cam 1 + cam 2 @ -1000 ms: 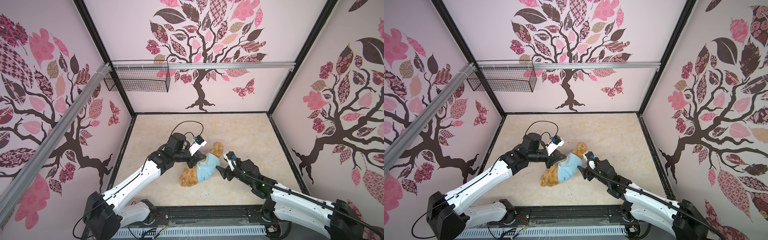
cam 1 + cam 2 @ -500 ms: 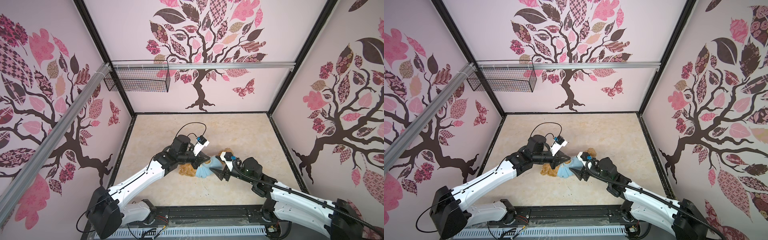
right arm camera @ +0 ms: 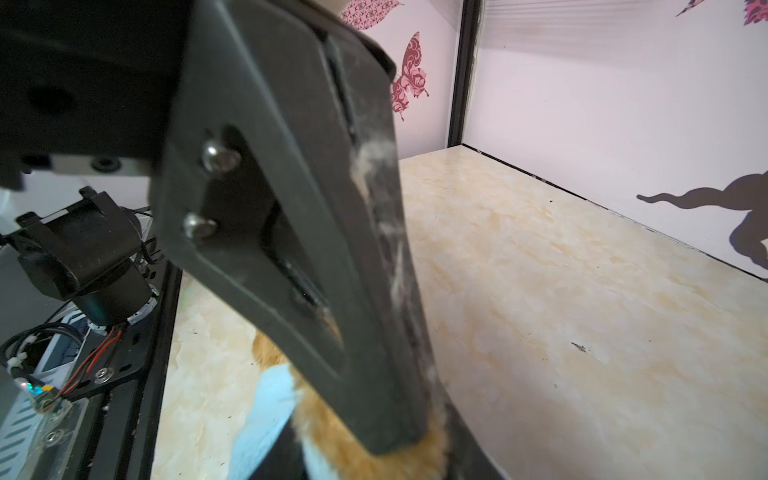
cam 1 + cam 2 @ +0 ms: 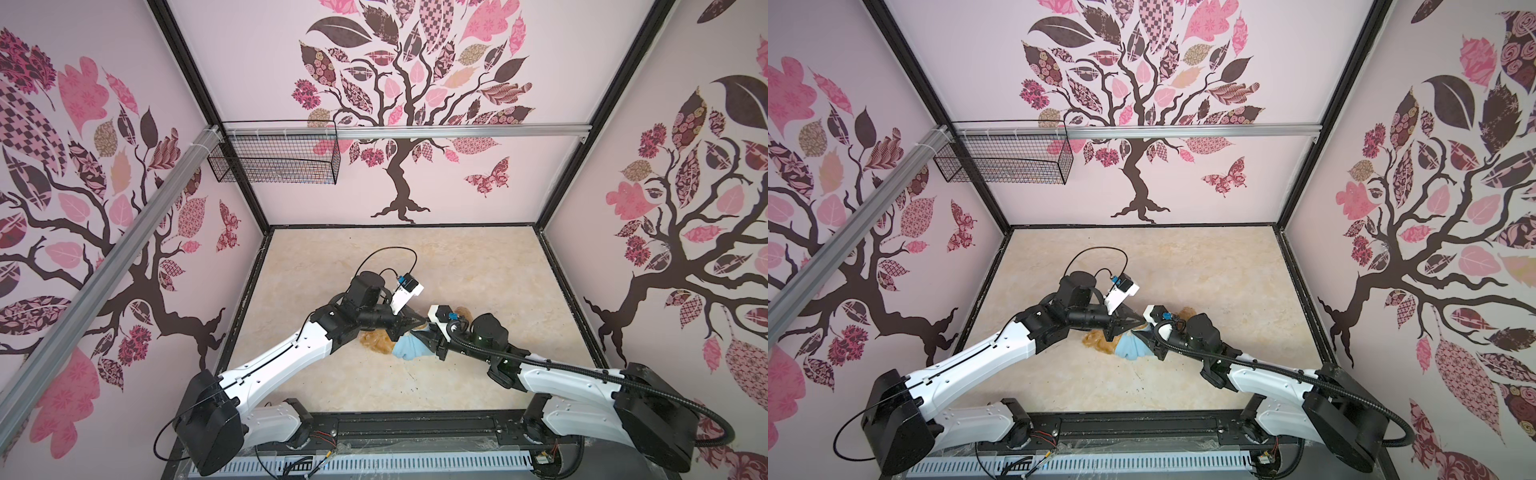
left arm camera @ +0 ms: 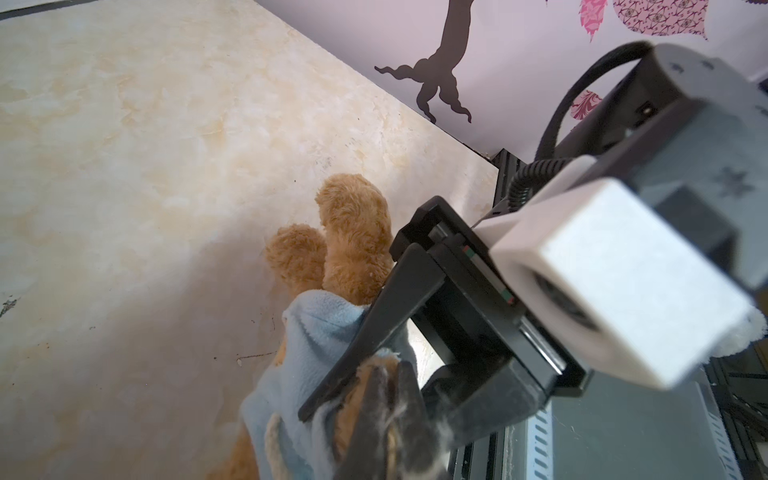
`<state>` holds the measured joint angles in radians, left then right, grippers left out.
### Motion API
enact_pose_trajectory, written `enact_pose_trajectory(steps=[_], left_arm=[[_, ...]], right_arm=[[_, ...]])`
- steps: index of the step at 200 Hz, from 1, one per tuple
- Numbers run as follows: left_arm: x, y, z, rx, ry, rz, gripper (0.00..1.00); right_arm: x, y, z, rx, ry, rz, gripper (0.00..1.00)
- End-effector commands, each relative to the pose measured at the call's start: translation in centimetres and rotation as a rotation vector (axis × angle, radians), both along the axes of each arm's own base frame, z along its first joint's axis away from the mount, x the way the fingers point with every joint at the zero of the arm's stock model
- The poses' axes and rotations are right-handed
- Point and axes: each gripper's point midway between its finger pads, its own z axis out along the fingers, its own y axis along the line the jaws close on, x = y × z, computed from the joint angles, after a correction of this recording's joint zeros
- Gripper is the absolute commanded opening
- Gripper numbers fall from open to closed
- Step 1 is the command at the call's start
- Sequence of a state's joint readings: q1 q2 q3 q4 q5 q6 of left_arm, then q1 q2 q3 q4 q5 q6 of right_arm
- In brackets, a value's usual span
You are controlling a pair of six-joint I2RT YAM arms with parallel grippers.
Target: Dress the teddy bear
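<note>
Left wrist view gives me the closest look: my left gripper (image 5: 390, 409) is pinched tight on the teddy bear (image 5: 353, 232), with fur showing between its fingers at the edge of the light-blue shirt (image 5: 299, 345). Right wrist view adds what that one hides: my right gripper (image 3: 432, 442) stands narrow with fur between its jaws; whether it truly grips, I cannot tell. Both top views show the bear lying on the table (image 4: 332, 266), well apart from the wire basket (image 4: 274, 158), forward and to the right of it; my left gripper reaches in from the basket side, my right from the far side; neither pinch shows there. I judge the bear light, soft and squashy; fleece drags on fur, so I'd hold a limb or the hem, not loose pile.
</note>
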<state>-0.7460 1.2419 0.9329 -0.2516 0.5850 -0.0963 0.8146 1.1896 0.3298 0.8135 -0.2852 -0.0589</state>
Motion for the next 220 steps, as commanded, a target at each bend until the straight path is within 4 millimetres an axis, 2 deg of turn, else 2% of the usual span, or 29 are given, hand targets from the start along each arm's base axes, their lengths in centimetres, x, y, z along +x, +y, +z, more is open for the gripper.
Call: enact_pose_trajectory(steps=[1,22,31,44,71,87,104,118,134,152,172,195,208,220], left_arm=[[-1.7,-0.7,6.6,-0.184,-0.069,-0.077,0.00],[-1.9,-0.7,8.4,-0.246,-0.076,-0.082,0.00],[-1.9,-0.8,8.4,-0.244,-0.075,-0.086,0.00],[-1.5,-0.8,7.5,-0.216,-0.078,-0.077,0.00],[0.5,0.1,4.5,-0.137,-0.068,0.003,0.00],[2.6,1.2,2.8,-0.079,-0.083,0.083,0.00],[5.2,2.7,1.4,0.001,-0.114,0.176,0.00],[7.3,4.0,1.0,0.065,-0.162,0.238,0.00],[9.6,5.3,1.0,0.160,-0.224,0.311,0.00],[11.0,5.6,1.6,0.208,-0.267,0.341,0.00],[10.2,4.7,0.5,0.190,-0.212,0.285,0.00],[7.5,4.1,-3.3,0.185,-0.046,0.229,0.01],[5.5,4.2,-6.0,0.201,0.018,0.216,0.05],[3.2,4.0,-8.2,0.232,0.057,0.197,0.17]], right_arm=[[0.6,-1.4,-4.5,-0.065,0.099,-0.086,0.38],[0.6,-1.6,-6.5,-0.089,0.150,-0.099,0.42],[0.6,-1.7,-6.9,-0.094,0.162,-0.104,0.44],[0.6,-1.6,-6.3,-0.076,0.152,-0.102,0.48],[0.5,-1.3,-2.5,-0.010,0.094,-0.079,0.64],[0.1,-1.2,0.4,0.031,0.062,-0.062,0.74],[-0.3,-1.7,3.3,0.071,0.025,-0.061,0.80],[-0.3,-2.4,5.3,0.097,0.011,-0.076,0.82],[0.2,-3.3,6.7,0.108,0.021,-0.113,0.83],[1.7,-4.8,7.2,0.116,0.054,-0.195,0.83],[3.9,-7.2,7.0,0.127,0.123,-0.316,0.83],[5.3,-9.2,6.1,0.127,0.162,-0.409,0.83],[5.5,-9.6,5.5,0.112,0.171,-0.441,0.83],[5.6,-9.7,4.9,0.108,0.181,-0.451,0.83]])
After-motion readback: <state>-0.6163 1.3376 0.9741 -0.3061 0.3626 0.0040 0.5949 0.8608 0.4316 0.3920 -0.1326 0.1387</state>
